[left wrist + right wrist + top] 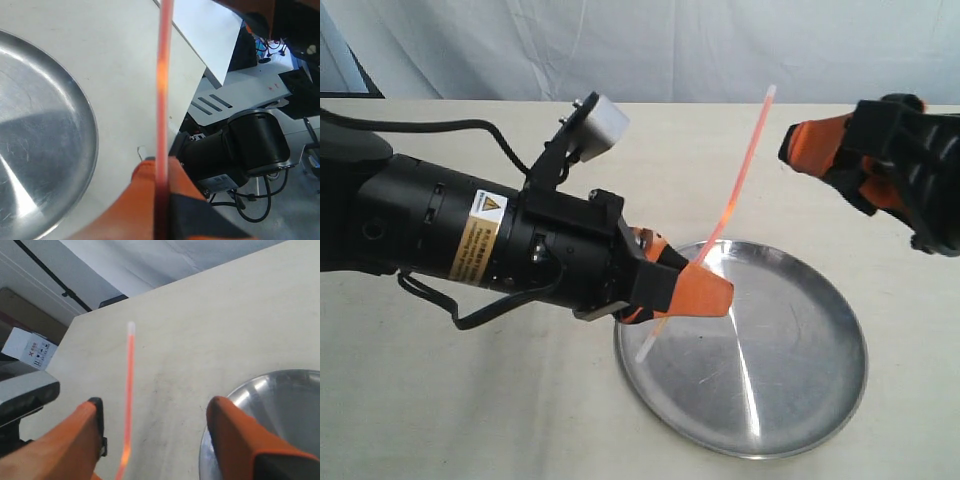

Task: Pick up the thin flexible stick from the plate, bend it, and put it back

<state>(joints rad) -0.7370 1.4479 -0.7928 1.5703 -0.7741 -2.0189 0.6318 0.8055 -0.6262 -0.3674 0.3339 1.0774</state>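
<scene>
My left gripper (692, 290) is shut on the thin flexible stick (740, 185), holding it tilted above the near-left rim of the plate (800, 400). The stick's pale upper tip points up and away, its whitish lower end hangs over the plate. In the left wrist view the stick (163, 75) runs straight out from between the orange pads (145, 200). My right gripper (795, 148) hovers open to the right of the stick's upper part, apart from it. In the right wrist view the stick (129, 390) stands between the spread fingers (85, 430), nearer one, with the plate (280, 405) beyond.
A beige tabletop (470, 400) surrounds the plate. A white cloth backdrop (670, 40) closes the far side. In the left wrist view, a black arm base (240, 150) and cables lie off the table's edge.
</scene>
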